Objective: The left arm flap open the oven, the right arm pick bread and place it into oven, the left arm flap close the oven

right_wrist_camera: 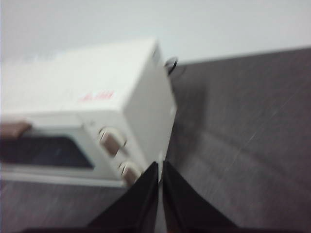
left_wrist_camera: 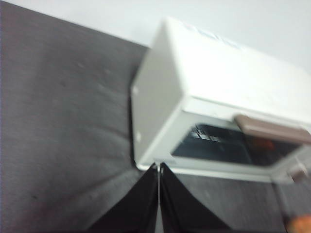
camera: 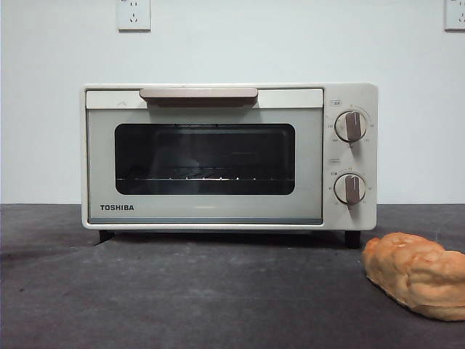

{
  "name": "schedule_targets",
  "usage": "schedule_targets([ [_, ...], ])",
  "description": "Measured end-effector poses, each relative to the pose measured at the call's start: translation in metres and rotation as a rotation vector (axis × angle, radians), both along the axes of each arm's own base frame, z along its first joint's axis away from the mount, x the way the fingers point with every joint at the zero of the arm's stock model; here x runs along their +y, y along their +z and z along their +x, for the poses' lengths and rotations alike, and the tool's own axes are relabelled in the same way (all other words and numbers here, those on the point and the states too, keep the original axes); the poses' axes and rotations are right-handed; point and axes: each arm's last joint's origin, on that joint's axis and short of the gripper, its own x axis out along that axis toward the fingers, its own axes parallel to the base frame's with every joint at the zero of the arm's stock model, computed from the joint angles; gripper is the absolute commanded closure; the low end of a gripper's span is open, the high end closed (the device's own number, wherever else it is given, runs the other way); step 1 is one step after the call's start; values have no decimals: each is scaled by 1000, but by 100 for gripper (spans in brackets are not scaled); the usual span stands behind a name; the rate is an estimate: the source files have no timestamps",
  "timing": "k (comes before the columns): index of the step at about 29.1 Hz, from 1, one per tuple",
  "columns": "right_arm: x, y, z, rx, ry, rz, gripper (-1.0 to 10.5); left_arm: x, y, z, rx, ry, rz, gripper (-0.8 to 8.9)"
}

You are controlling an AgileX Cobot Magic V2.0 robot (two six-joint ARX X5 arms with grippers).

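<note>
- the bread point(camera: 418, 274) looks soft and light, a lumpy golden-brown loaf with an uneven crust; i judge it will give under a pinch, so a gentle hold across its narrower middle, from above, suits it better than a hard squeeze at one end.
- its crust looks dry rather than slick, so slipping seems unlikely, though crushing is a risk.
- it lies on the dark table point(camera: 182, 298) in front of the oven's knob side, near the oven but not touching it; part of it runs off the edge of the front view.
- the oven point(camera: 229, 156) is a rigid cream-white box, likely too heavy to shift from a light pull; its door is shut, with a dark glass window and a wire rack point(camera: 189, 178) showing behind it.
- the place to take hold is the beige bar handle point(camera: 198, 94) along the door's upper edge; i judge a pull outward and down there will swing the door open, since the hinge seems to sit along its lower edge.
- two knobs point(camera: 351, 157) sit one above the other beside the door; they need no touch for this task.
- the left gripper point(left_wrist_camera: 159, 167) hangs above the table off the oven's plain side, jaws pressed together with only a thin slit between, holding nothing.
- the right gripper point(right_wrist_camera: 160, 165) hangs off the oven's knob side, jaws likewise closed to a sliver and empty.
- neither arm shows in the front view; both wrist views are blurred.
- no step of the task appears begun: door closed, bread outside.
</note>
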Motion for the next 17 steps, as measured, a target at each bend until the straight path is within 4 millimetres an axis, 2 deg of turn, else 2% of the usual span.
schedule_targets([
  [8, 4, 22, 18, 269, 166, -68, 937, -7, 13, 10, 181, -211, 16, 803],
  [12, 6, 21, 17, 393, 223, -107, 937, -11, 15, 5, 205, -281, 26, 803],
  [17, 9, 19, 15, 408, 259, -133, 936, -12, 13, 2, 224, -301, 40, 802],
])
